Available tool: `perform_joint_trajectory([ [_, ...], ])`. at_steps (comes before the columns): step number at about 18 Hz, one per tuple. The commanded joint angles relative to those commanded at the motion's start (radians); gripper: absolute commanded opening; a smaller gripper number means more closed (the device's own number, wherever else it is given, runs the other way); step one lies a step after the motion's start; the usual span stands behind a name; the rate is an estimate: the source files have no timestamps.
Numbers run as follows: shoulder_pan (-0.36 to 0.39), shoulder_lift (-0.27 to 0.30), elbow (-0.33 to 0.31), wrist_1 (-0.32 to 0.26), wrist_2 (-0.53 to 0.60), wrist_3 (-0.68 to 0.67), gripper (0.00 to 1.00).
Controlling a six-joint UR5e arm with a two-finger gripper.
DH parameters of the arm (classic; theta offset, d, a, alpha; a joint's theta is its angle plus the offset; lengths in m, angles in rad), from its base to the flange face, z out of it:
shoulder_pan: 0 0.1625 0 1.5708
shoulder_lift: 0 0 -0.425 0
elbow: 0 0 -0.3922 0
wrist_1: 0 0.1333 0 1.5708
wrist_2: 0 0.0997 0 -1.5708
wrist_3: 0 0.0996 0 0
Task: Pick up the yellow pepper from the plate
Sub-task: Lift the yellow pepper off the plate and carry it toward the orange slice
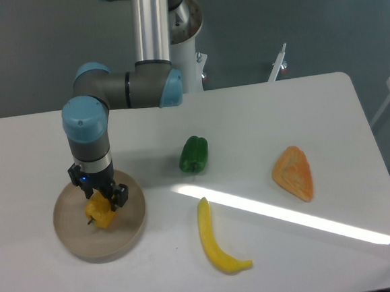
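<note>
Tabletop: jaws apparently straddle yellow pepper (99, 213).

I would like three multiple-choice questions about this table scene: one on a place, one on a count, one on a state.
1. Where is the yellow pepper?
A. on the plate
B. beside the green pepper
C. on the orange wedge

2. How many peppers are in view?
A. one
B. two
C. four

3. Where is the gripper?
A. high above the table
B. low over the yellow pepper
C. over the long yellow item

Answers: 1 A, the pepper lies inside the rim. 2 B, one yellow, one green. 3 B, the jaws stand around the pepper's top.
</note>
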Motion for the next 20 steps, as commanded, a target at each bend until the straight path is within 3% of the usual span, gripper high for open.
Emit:
perform_joint_trajectory([
  [5, 0.003, 0.014, 0.015, 0.0, -0.002, 0.006, 0.37],
  [9, 0.018, 0.057, 0.028, -0.008, 0.0, 0.047, 0.37],
  [15, 0.156, 0.141, 0.032, -0.034, 0.0, 0.158, 0.37],
  [20, 0.334, 0.183, 0.047, -0.112, -0.002, 0.385, 0.37],
])
